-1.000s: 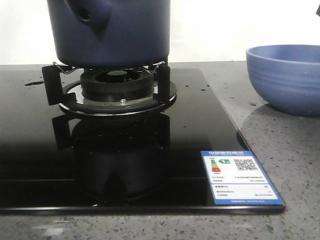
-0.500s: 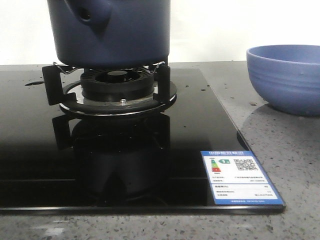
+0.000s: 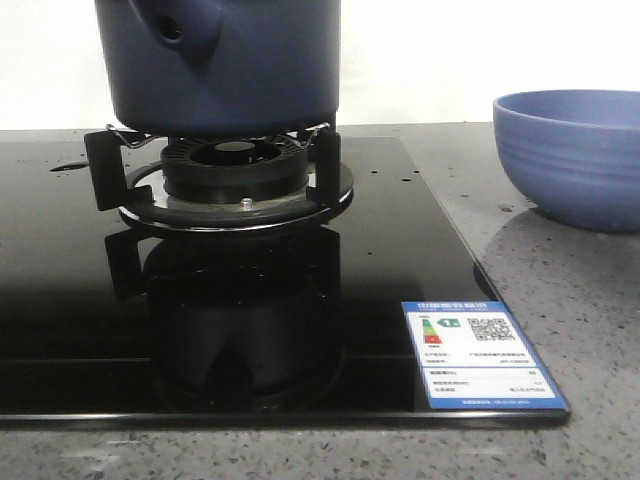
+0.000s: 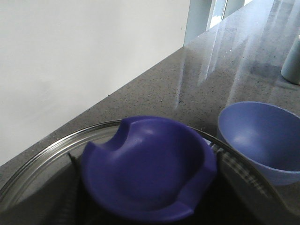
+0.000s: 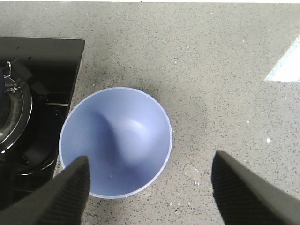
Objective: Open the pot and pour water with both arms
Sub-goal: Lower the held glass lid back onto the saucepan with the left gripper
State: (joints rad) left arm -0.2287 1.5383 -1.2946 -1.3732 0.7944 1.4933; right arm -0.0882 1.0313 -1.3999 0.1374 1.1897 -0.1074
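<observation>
Blue-bordered label [image 3: 482, 354] on black cooktop [image 3: 60, 300], QR code, print illegible

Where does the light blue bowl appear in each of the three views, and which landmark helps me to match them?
Front view: the light blue bowl stands at the right edge, on the grey counter, right of the black cooktop.
Left wrist view: it is at the lower right, partly cut off.
Right wrist view: it is left of centre, seen from above, empty, with the right hand open over it.
Shared landmark: the grey speckled counter under the bowl.
</observation>
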